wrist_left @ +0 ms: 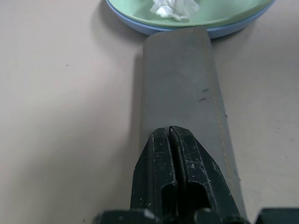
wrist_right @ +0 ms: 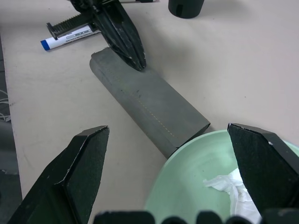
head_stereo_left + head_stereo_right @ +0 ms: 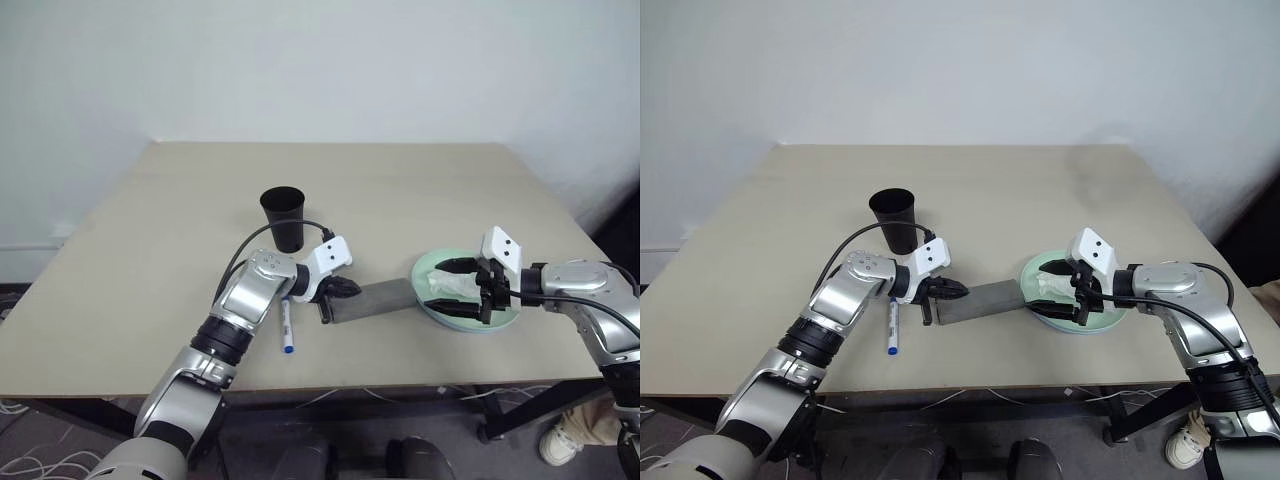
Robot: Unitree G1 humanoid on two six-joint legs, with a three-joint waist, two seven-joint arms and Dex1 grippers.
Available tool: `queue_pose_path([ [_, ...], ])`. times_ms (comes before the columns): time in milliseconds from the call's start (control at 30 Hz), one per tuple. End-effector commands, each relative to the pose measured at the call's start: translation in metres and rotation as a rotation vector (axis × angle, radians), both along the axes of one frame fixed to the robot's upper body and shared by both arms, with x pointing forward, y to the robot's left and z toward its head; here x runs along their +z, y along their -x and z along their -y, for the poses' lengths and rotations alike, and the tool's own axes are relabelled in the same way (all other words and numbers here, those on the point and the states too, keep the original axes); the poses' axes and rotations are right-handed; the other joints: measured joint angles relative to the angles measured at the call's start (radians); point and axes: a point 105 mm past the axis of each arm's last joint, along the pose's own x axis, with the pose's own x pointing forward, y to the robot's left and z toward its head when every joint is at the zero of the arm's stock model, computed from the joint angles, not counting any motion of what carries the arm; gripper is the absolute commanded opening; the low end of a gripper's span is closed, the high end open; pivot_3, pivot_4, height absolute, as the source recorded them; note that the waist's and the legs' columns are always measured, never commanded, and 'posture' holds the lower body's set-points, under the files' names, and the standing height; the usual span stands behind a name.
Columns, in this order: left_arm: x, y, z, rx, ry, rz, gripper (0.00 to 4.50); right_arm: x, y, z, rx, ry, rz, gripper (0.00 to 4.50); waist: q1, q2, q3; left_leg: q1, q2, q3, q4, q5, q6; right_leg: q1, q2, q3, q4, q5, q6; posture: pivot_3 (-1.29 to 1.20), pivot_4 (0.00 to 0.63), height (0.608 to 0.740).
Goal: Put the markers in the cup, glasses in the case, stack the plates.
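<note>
Blue-cap marker [image 3: 286,328] is seen flat on tabletop [image 3: 150,250], cup [image 3: 284,218] upright behind. Left claw [image 3: 344,288] is pressed together w/ tips at closed case [image 3: 372,301]. Right claw [image 3: 468,288] is spread over stacked plates [image 3: 430,265], tissue [image 3: 448,285] inside.

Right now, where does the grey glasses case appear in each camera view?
Left eye view: grey glasses case at lower centre.
Right eye view: case at lower centre.
Left wrist view: case down the middle.
Right wrist view: case at centre.
Shared landmark: its far end meets the mint green plate.
</note>
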Motion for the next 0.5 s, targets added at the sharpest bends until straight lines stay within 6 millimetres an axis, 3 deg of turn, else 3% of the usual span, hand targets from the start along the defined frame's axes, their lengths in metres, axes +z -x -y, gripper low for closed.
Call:
queue_pose_path([
  [33,0.011,0.007,0.003,-0.028,0.029,0.024,0.03,0.018,-0.005,-0.001,0.011,-0.004,0.069,4.41,0.0,0.0,0.0,0.0,0.0,0.0,0.0,0.0,0.0,0.0,0.0,0.0,0.0,0.0,0.0,0.0,0.0,0.723],
  [167,0.016,0.009,-0.003,-0.008,0.039,0.026,0.03,0.019,-0.007,-0.003,0.016,-0.006,0.07,4.41,0.0,0.0,0.0,0.0,0.0,0.0,0.0,0.0,0.0,0.0,0.0,0.0,0.0,0.0,0.0,0.0,0.0,0.723],
  [433,0.051,0.02,-0.024,0.105,0.147,0.038,0.03,0.019,-0.005,-0.001,0.02,-0.005,0.065,4.41,-0.002,0.0,0.0,0.0,0.0,0.0,0.0,0.0,0.0,0.0,0.0,0.0,0.0,0.0,0.0,0.0,0.0,0.723],
  [500,0.059,0.024,-0.036,0.203,0.177,0.03,0.03,0.018,-0.004,0.001,0.02,-0.004,0.059,4.41,-0.002,0.0,0.0,0.0,0.0,0.0,-0.001,0.0,0.0,0.0,0.0,0.001,0.0,0.0,0.0,0.0,0.0,0.723],
])
